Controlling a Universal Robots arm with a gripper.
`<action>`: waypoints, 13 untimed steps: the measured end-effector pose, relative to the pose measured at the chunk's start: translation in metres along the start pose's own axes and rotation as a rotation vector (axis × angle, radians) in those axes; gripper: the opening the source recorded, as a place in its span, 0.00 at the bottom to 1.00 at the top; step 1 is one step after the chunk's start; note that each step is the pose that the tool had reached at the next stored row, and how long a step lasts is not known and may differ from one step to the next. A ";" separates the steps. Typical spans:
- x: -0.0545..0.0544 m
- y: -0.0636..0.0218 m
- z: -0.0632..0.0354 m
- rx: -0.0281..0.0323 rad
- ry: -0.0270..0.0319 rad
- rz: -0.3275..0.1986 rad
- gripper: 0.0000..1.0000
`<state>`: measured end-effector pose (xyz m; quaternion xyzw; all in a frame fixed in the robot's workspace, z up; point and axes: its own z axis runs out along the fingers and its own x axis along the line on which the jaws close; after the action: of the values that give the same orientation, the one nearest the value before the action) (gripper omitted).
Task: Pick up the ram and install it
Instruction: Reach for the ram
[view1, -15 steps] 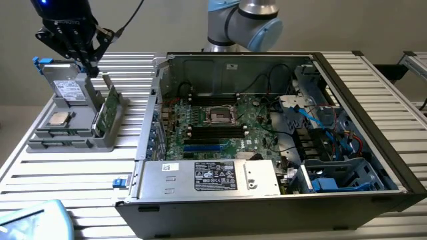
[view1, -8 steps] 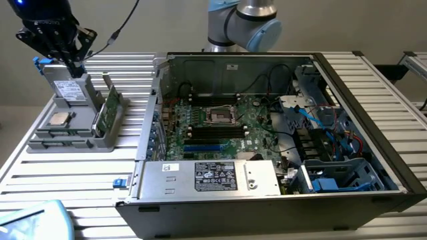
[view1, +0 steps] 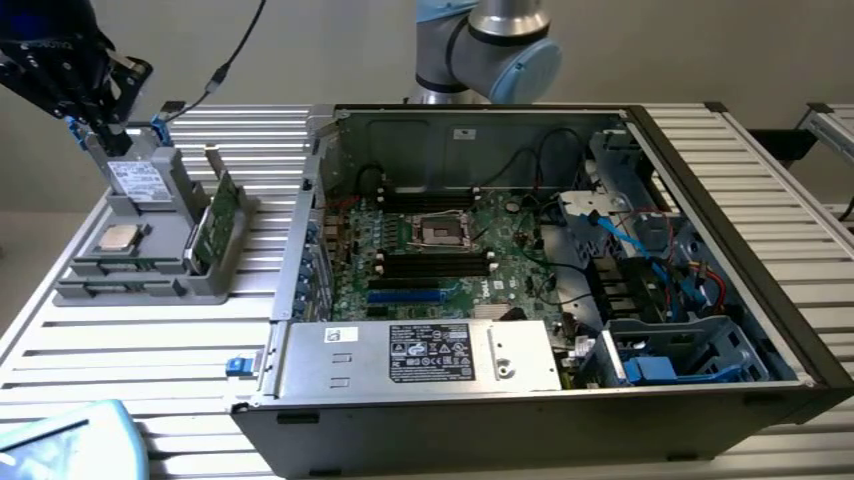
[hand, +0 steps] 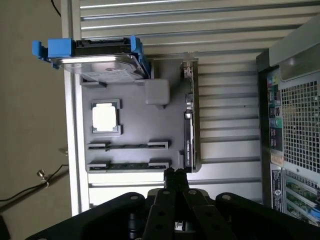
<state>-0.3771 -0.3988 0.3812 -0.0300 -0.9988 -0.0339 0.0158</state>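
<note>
1. Pincer (hand: 174, 173) hovers clenched and empty, its black fingertips pressed together, above a grey parts tray (hand: 135, 130) on the ribbed metal desk (hand: 200, 30).
2. The ram (hand: 129, 165), a slim dark stick, rests along the tray slot nearest the fingertips, untouched. A twin stick (hand: 127, 146) lies in the slot just beside it.
3. A clean pick likely calls for parted fingers squared across the thin board at mid-length. They should stay clear of the slot's end blocks and of the green circuit card (hand: 189, 125) standing on edge close by.
4. The tray looks like matte moulded plastic. A square silver processor (hand: 106, 117) gleams in its recess, and a hard drive (hand: 95, 55) wears bright blue plastic rails.
5. An open steel computer case (view1: 534, 440) sits beside the tray, on the exterior view's right, its long black memory slots (view1: 430, 265) exposed on the green motherboard.
</note>
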 end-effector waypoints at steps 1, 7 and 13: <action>0.005 -0.0003 0.0002 -0.0001 0.0000 -0.001 0.11; 0.026 -0.0017 0.0008 0.0002 0.0007 -0.010 0.11; 0.042 -0.0050 0.0013 0.0006 0.0014 -0.022 0.11</action>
<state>-0.4189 -0.4012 0.3810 -0.0188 -0.9991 -0.0338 0.0161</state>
